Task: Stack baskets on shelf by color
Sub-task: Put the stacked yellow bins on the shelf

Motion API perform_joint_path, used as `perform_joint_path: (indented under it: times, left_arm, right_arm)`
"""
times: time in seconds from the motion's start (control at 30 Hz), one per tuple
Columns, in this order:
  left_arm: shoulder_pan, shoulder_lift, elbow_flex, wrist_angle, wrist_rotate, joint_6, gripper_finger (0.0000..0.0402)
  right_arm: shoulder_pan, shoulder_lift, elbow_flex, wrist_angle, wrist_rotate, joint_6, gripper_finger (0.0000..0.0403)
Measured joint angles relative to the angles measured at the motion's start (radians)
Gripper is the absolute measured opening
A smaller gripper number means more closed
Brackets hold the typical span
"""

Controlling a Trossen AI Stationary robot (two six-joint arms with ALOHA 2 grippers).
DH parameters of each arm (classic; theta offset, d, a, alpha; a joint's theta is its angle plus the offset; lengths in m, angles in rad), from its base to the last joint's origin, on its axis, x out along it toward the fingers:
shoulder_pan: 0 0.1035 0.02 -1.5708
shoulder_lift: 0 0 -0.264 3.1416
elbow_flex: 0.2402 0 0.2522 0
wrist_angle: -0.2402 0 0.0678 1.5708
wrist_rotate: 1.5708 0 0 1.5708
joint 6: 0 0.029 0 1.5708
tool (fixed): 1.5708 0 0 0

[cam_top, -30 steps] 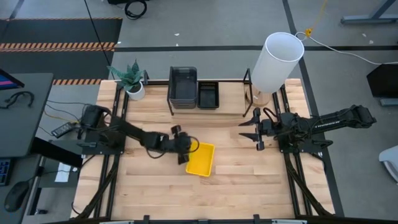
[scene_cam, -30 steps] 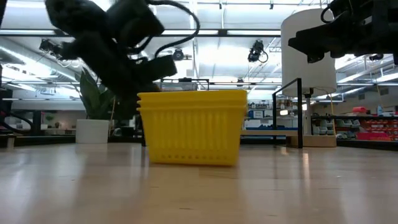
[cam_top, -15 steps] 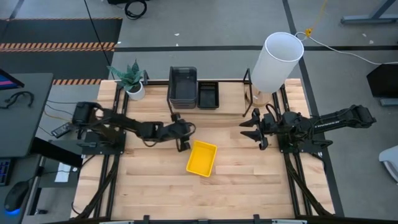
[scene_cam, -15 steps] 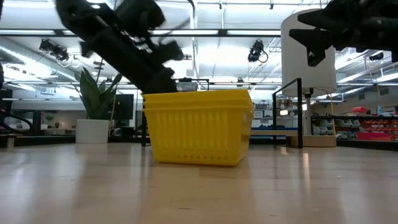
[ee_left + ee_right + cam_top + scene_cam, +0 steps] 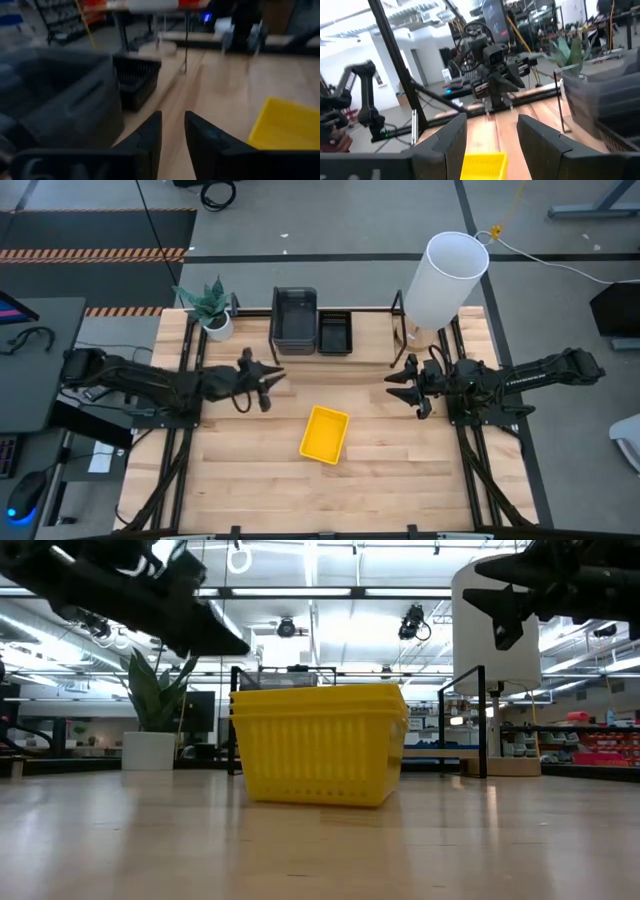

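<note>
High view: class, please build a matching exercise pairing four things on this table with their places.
Things:
1. yellow basket
2. grey basket
3. potted plant
4. white cylinder

Places:
a. far left corner
b. on the shelf
c. far right, beside the shelf
d. open table middle

Pairs: 1-d, 2-b, 3-a, 4-c

Grey concrete floor [image 5: 330, 220] around a light wooden plank surface [image 5: 400, 470]. Black-and-orange hazard stripe [image 5: 95, 253] on the floor at back left, dark mat [image 5: 90, 225] behind it. Yellow cable [image 5: 508, 215] and a white one run across the floor at back right. Grey desk [image 5: 35, 360] on the left, with a headset on it. Potted plant [image 5: 210, 308] on the surface's back left corner. Ceiling strip lights [image 5: 330, 592] overhead, bright; storage racks [image 5: 590, 745] far off on the right.
</note>
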Motion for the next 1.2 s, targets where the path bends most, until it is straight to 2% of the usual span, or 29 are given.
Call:
perform_joint_path:
  times: [0.17, 0.43, 0.67, 0.87, 1.2]
  left_arm:
    - [-0.009, -0.174, -0.073, 0.012, 0.025, 0.011, 0.0059]
    - [-0.016, -0.463, -0.236, 0.132, 0.015, 0.013, 0.0008]
    - [-0.017, -0.665, -0.338, 0.124, 0.022, -0.023, 0.0013]
    - [-0.017, -0.739, -0.350, 0.037, 0.051, -0.038, 0.0005]
    - [-0.018, -0.741, -0.351, 0.018, 0.090, -0.033, 0.0010]
  right_arm:
    - [0.000, 0.041, 0.033, -0.012, 0.001, 0.030, 0.0178]
    - [0.062, 0.239, 0.245, -0.314, 0.090, -0.006, 0.0151]
    - [0.146, 0.464, 0.428, -0.480, 0.158, -0.037, 0.0146]
    - [0.200, 0.667, 0.579, -0.590, 0.161, -0.028, 0.0146]
    - [0.269, 0.944, 0.828, -0.677, 0.160, 0.029, 0.0146]
